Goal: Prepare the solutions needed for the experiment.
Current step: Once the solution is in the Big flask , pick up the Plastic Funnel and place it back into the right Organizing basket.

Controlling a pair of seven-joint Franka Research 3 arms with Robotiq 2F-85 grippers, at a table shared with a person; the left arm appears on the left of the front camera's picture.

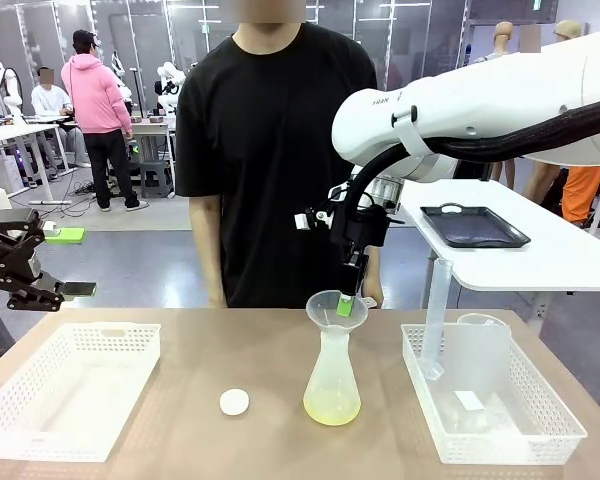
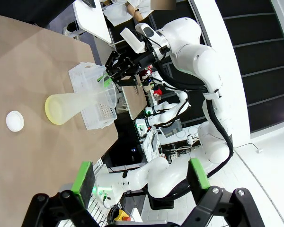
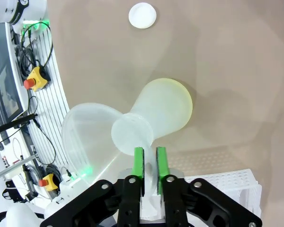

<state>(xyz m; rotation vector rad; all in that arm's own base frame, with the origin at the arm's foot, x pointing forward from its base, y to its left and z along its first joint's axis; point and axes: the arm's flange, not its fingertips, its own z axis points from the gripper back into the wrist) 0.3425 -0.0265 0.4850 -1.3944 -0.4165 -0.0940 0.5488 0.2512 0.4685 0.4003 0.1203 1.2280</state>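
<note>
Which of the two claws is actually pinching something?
The right gripper: its green pads are shut on the rim of the funnel sitting in the flask. The left gripper hangs open at the far left, holding nothing.

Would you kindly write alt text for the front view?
The right gripper pinches the rim of a funnel seated in a flask holding pale yellow-green solution. A white cap lies beside it; a person stands behind.

My front camera looks across the table at the person. Both wrist cameras share the flask, the right one closest.
</note>
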